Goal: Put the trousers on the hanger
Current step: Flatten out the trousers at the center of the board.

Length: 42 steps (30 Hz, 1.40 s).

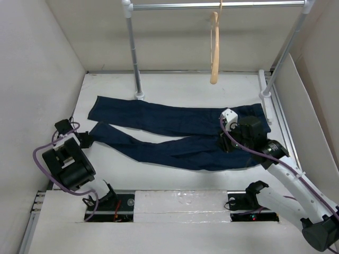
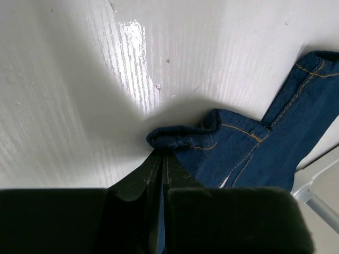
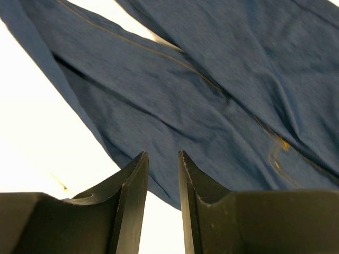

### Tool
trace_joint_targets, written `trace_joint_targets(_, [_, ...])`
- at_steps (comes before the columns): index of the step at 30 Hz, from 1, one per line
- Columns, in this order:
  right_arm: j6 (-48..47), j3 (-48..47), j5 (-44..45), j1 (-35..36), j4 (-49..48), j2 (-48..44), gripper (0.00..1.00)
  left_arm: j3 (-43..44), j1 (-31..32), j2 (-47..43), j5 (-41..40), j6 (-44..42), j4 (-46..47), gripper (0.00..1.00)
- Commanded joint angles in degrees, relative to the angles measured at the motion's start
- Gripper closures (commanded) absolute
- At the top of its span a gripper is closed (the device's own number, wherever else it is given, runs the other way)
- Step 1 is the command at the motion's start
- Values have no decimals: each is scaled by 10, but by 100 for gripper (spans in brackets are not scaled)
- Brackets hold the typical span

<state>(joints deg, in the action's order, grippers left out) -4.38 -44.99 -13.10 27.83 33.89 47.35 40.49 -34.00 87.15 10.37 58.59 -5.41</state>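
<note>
The trousers [image 1: 175, 135] lie flat on the white table, legs to the left, waist to the right. My left gripper [image 1: 86, 140] is at the cuff of the near leg, low on the table. In the left wrist view it [image 2: 161, 154] is shut on the bunched cuff hem of the trousers [image 2: 238, 148]. My right gripper [image 1: 226, 142] is over the upper thigh area near the waist. In the right wrist view it [image 3: 161, 154] is open with a narrow gap, empty, just above the cloth [image 3: 212, 79]. The hanger [image 1: 214, 50] hangs on the silver rail, far from both grippers.
The silver rail [image 1: 175, 6] spans the back on two posts, one at the left [image 1: 136, 63] and one slanted at the right [image 1: 283, 53]. White walls close in the left and right sides. A raised white strip [image 1: 267, 100] runs along the table's right edge.
</note>
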Motion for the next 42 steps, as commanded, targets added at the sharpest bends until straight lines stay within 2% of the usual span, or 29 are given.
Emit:
trace_joint_targets(1, [17, -15, 60, 5, 25, -6, 65, 36, 4, -23, -23, -35, -23, 100])
trace_joint_targets(3, [36, -9, 99, 5, 37, -13, 64, 60, 4, -66, -32, -64, -47, 100])
trace_joint_targets(4, [69, -2, 127, -8, 52, -16, 61, 105, 4, -121, -43, -99, -98, 100])
trace_joint_targets(5, [69, 4, 128, -9, 58, -16, 61, 106, 4, -122, -47, -100, -99, 100])
trace_joint_targets(8, [94, 7, 175, -41, 78, -4, 59, 165, 4, -209, -70, -137, -163, 100])
trace_joint_targets(10, [104, -15, 208, -83, 90, 5, 56, 223, 11, -235, -90, -147, -238, 100])
trace_joint_targets(13, [110, -45, 212, -141, 116, 17, 56, 258, 33, -271, -122, -148, -310, 100])
trace_joint_targets(15, [119, -63, 246, -146, 147, 49, 56, 255, 52, -303, -156, -153, -330, 100])
trace_joint_targets(19, [115, -76, 255, -183, 152, 92, 54, 239, 62, -325, -160, -170, -318, 100])
trace_joint_targets(21, [128, -71, 217, -225, 174, 118, 53, 198, 62, -338, -122, -167, -299, 100])
trace_joint_targets(27, [173, -33, 201, -271, 229, 138, 57, 123, 62, -352, -19, -148, -236, 100])
trace_joint_targets(30, [213, -31, 200, -291, 241, 145, 57, 145, 87, -343, 6, -136, -199, 100])
trace_joint_targets(35, [271, 9, 204, -324, 238, 112, 43, 198, 126, -296, 16, -113, -157, 100])
trace_joint_targets(39, [359, 51, 198, -309, 224, 100, 43, 226, 126, -254, 41, -102, -154, 100])
trace_joint_targets(42, [390, 53, 215, -302, 217, 113, 45, 245, 144, -226, 41, -102, -164, 100])
